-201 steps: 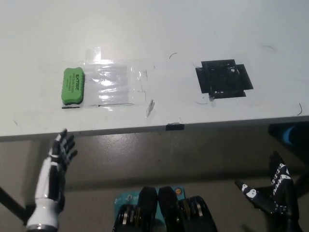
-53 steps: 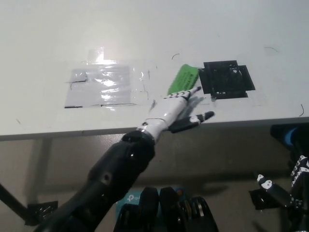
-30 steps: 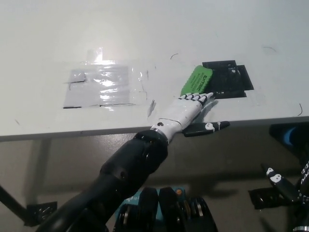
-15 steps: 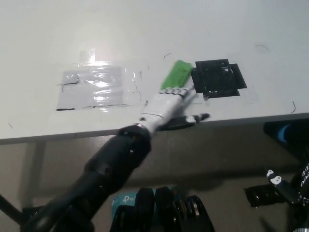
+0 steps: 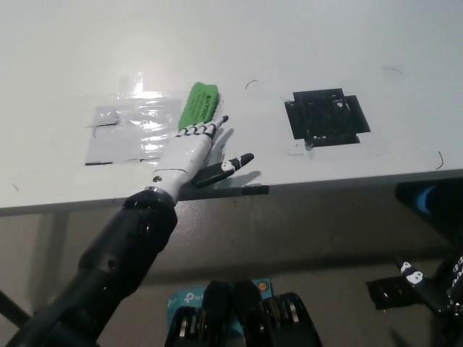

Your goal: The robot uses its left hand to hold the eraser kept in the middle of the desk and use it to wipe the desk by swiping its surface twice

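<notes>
Left hand [image 5: 194, 148] is flat with fingers spread, our fingertips pressing the green eraser [image 5: 197, 106] just ahead of them, so we're mid-swipe and probably need another pass across the desk [image 5: 217, 43].

The left hand [image 5: 194, 150] covers the near end of the green eraser [image 5: 198, 106], and the right hand [image 5: 427, 278] is cut off at the lower-right edge.

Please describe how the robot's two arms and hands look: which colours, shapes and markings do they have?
The left hand is white with black-tipped fingers and a black thumb, on a thick, rounded black forearm. The right hand, at the lower right corner, is black with small white marks.
</notes>
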### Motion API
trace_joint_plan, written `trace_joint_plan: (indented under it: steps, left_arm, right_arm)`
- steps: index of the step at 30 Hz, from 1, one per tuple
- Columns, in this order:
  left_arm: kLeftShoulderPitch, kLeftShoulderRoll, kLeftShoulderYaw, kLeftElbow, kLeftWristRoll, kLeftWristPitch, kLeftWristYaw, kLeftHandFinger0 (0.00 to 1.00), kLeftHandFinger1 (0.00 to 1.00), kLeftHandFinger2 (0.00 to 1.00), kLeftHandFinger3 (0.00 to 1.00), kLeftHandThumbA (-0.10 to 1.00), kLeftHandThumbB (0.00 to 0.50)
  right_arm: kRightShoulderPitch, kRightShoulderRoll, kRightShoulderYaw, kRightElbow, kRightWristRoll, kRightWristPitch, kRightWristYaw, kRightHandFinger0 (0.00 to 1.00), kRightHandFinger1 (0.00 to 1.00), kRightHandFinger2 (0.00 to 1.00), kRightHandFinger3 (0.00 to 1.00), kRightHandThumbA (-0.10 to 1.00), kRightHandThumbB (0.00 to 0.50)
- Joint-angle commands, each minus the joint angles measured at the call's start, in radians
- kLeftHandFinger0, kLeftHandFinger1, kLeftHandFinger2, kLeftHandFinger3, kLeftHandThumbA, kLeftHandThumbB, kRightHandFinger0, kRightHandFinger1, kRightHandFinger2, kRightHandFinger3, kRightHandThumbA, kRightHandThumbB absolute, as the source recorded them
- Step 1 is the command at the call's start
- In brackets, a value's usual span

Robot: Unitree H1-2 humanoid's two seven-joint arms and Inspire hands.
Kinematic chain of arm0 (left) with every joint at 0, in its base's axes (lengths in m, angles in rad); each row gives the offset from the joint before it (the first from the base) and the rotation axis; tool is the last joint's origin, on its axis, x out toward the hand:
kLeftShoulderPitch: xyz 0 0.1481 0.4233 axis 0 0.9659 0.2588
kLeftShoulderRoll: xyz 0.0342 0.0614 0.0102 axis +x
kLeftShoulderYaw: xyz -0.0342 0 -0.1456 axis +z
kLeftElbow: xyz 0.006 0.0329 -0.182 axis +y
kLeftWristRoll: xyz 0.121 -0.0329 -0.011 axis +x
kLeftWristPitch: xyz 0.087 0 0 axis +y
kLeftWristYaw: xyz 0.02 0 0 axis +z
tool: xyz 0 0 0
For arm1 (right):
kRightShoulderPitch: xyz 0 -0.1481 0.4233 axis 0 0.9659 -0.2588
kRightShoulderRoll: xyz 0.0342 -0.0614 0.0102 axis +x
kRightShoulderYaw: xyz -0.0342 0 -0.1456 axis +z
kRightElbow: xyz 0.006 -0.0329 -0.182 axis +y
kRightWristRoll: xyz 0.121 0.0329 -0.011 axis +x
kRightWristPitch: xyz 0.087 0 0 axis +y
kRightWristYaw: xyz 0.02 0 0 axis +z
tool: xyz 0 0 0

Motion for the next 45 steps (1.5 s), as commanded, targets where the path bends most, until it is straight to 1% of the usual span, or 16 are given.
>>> trace_joint_plan:
  steps: [1, 4, 5, 7, 12, 17, 21, 22, 24, 26, 27, 34, 37, 40, 43, 45]
  left_arm:
    - [0.180, 0.093, 0.046, 0.081, -0.053, 0.218, -0.136, 1.00, 1.00, 1.00, 1.00, 1.00, 0.337]
    - [0.206, 0.112, 0.074, 0.063, -0.054, 0.242, -0.149, 1.00, 1.00, 1.00, 1.00, 1.00, 0.382]
    - [0.220, 0.119, 0.087, 0.048, -0.063, 0.234, -0.148, 1.00, 1.00, 1.00, 1.00, 1.00, 0.349]
    - [0.232, 0.130, 0.104, 0.065, -0.067, 0.209, -0.130, 1.00, 1.00, 1.00, 1.00, 1.00, 0.348]
    - [0.279, 0.168, 0.130, 0.013, -0.059, 0.247, -0.143, 1.00, 1.00, 1.00, 1.00, 1.00, 0.413]
    - [0.305, 0.198, 0.162, 0.012, -0.065, 0.232, -0.135, 1.00, 1.00, 1.00, 1.00, 1.00, 0.432]
    - [0.324, 0.209, 0.171, 0.026, -0.064, 0.233, -0.128, 1.00, 1.00, 1.00, 1.00, 1.00, 0.395]
    - [0.361, 0.208, 0.193, -0.018, -0.081, 0.238, -0.124, 1.00, 1.00, 1.00, 1.00, 1.00, 0.347]
    - [0.366, 0.201, 0.202, -0.029, -0.081, 0.241, -0.128, 1.00, 1.00, 1.00, 1.00, 1.00, 0.341]
    - [0.398, 0.198, 0.218, -0.080, -0.089, 0.267, -0.146, 1.00, 1.00, 1.00, 1.00, 1.00, 0.349]
    - [0.416, 0.196, 0.227, -0.093, -0.102, 0.249, -0.150, 1.00, 1.00, 1.00, 1.00, 1.00, 0.415]
    - [0.401, 0.175, 0.247, -0.068, -0.101, 0.221, -0.142, 1.00, 1.00, 1.00, 1.00, 1.00, 0.457]
    - [0.398, 0.174, 0.247, -0.096, -0.105, 0.217, -0.154, 1.00, 1.00, 1.00, 1.00, 1.00, 0.442]
    - [0.396, 0.174, 0.248, -0.150, -0.106, 0.208, -0.155, 1.00, 1.00, 1.00, 1.00, 1.00, 0.475]
    - [0.378, 0.174, 0.246, -0.280, -0.112, 0.150, -0.140, 1.00, 1.00, 1.00, 1.00, 1.00, 0.344]
    - [0.351, 0.163, 0.255, -0.383, -0.139, 0.143, -0.156, 1.00, 1.00, 1.00, 1.00, 1.00, 0.324]
  right_arm:
    - [-0.002, 0.008, -0.009, -0.042, 0.016, -0.018, -0.010, 1.00, 1.00, 1.00, 1.00, 1.00, 0.072]
    - [-0.005, 0.005, -0.010, -0.038, 0.008, -0.017, -0.013, 1.00, 1.00, 1.00, 1.00, 1.00, 0.052]
    - [-0.004, 0.006, -0.010, -0.038, 0.017, -0.020, -0.010, 1.00, 1.00, 1.00, 1.00, 1.00, 0.050]
    - [0.000, 0.010, -0.014, -0.041, 0.023, -0.017, -0.011, 1.00, 1.00, 1.00, 1.00, 1.00, 0.050]
    - [0.005, 0.007, -0.015, -0.046, 0.020, -0.021, -0.009, 1.00, 1.00, 1.00, 1.00, 1.00, 0.016]
    - [0.004, 0.009, -0.018, -0.045, 0.020, -0.018, -0.011, 1.00, 1.00, 1.00, 1.00, 1.00, 0.033]
    - [0.010, 0.004, -0.016, -0.045, 0.012, -0.021, -0.009, 1.00, 1.00, 1.00, 1.00, 1.00, 0.032]
    - [0.010, 0.004, -0.015, -0.044, 0.012, -0.025, -0.008, 1.00, 1.00, 1.00, 1.00, 1.00, 0.019]
    - [0.011, 0.000, -0.019, -0.045, 0.016, -0.028, -0.008, 1.00, 1.00, 1.00, 1.00, 1.00, 0.019]
    - [0.011, 0.002, -0.020, -0.046, 0.020, -0.025, -0.008, 1.00, 1.00, 1.00, 1.00, 1.00, 0.033]
    - [0.010, 0.003, -0.018, -0.042, 0.010, -0.028, -0.013, 1.00, 1.00, 1.00, 1.00, 1.00, 0.027]
    - [0.012, 0.002, -0.018, -0.042, 0.021, -0.025, -0.006, 1.00, 1.00, 1.00, 1.00, 1.00, 0.027]
    - [0.012, 0.001, -0.017, -0.041, 0.010, -0.025, -0.011, 1.00, 1.00, 1.00, 1.00, 1.00, 0.033]
    - [0.011, 0.004, -0.019, -0.044, 0.020, -0.019, -0.008, 1.00, 1.00, 1.00, 1.00, 1.00, 0.049]
    - [0.014, -0.001, -0.018, -0.044, 0.010, -0.018, -0.009, 1.00, 1.00, 1.00, 1.00, 1.00, 0.030]
    - [0.017, -0.009, -0.020, -0.043, 0.010, -0.024, -0.005, 1.00, 1.00, 1.00, 1.00, 1.00, 0.038]
